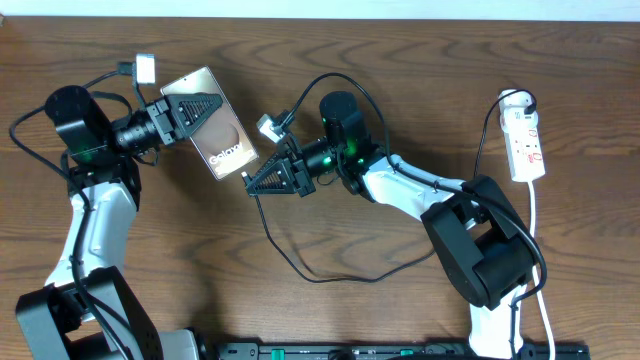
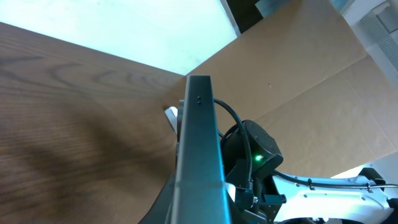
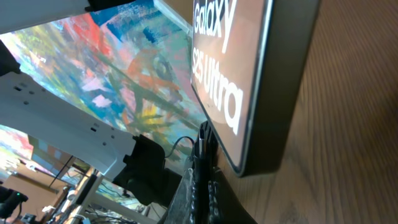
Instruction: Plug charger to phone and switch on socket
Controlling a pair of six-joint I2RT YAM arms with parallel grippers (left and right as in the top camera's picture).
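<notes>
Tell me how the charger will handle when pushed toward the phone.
Probably floppy: the charger lies in a slack loop on the table, so only the end pinched in the right gripper should steer. Likely light, being so thin. The loop may drag along the wood rather than resist.

Even overhead light, soft shadows, wrist views blurry close-up, blown-out white bg

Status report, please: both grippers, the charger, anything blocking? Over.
Left gripper shut on phone. Right gripper shut on charger, tip at phone's bottom edge; seated or not, cannot tell. Socket untouched, far right. Nothing in the way.
</notes>
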